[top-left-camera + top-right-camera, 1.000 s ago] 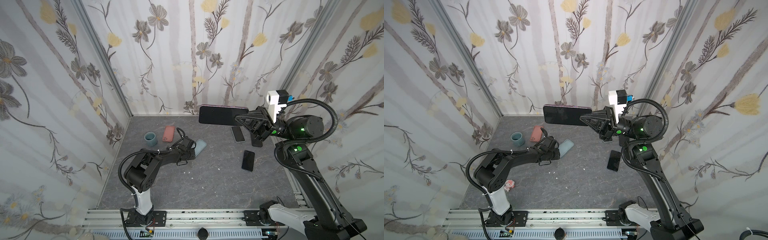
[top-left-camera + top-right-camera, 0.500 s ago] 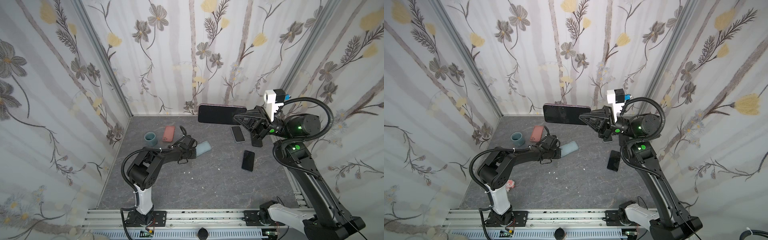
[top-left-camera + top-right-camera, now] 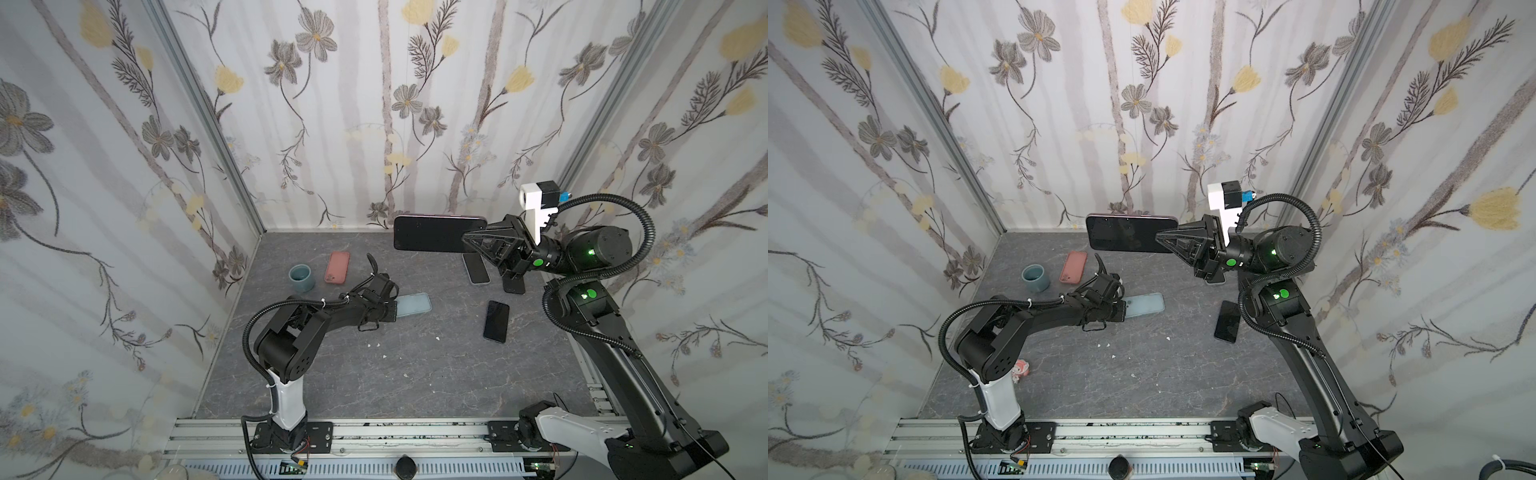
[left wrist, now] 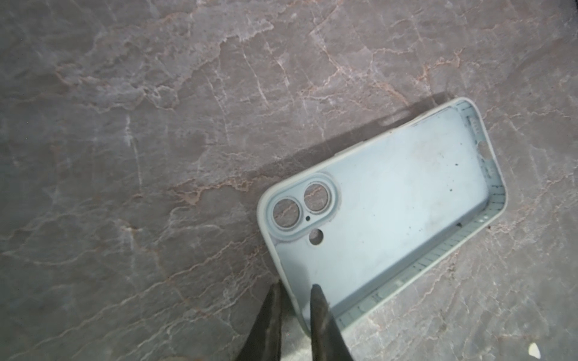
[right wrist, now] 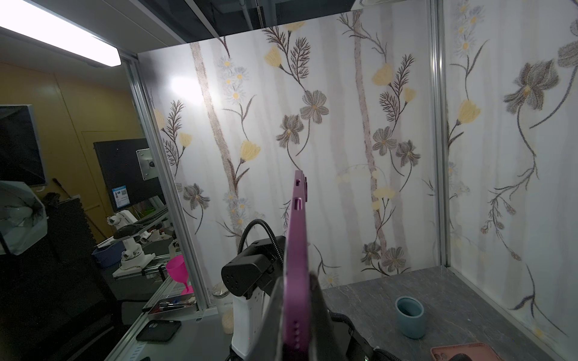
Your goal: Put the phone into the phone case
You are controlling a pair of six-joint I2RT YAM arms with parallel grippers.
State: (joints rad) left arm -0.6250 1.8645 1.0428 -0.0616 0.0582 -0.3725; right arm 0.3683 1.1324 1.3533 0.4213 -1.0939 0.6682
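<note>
The phone (image 3: 432,239) (image 3: 1125,239) has a dark screen and a purple body. It hangs level, high above the back of the table, and my right gripper (image 3: 464,240) (image 3: 1158,240) is shut on one end of it. The right wrist view shows its purple edge (image 5: 297,243) between the jaws of that gripper (image 5: 295,283). The phone case (image 3: 415,304) (image 3: 1147,304) is pale blue and lies open side up on the table's middle. My left gripper (image 3: 392,309) (image 4: 295,292) is part open around the phone case's (image 4: 391,203) rim near the camera cut-outs, one finger inside and one outside.
A blue-grey cup (image 3: 302,277) and a pink case (image 3: 337,267) sit at the back left. A black phone (image 3: 496,321) lies right of centre, and a white-rimmed phone (image 3: 476,268) and a dark item (image 3: 513,284) under my right arm. A small figurine (image 3: 1020,370) stands by the left arm's base.
My left gripper's jaws have narrowed around the case's rim, and the case has slid slightly right and nearer. My right gripper has carried the phone a little to the left.
</note>
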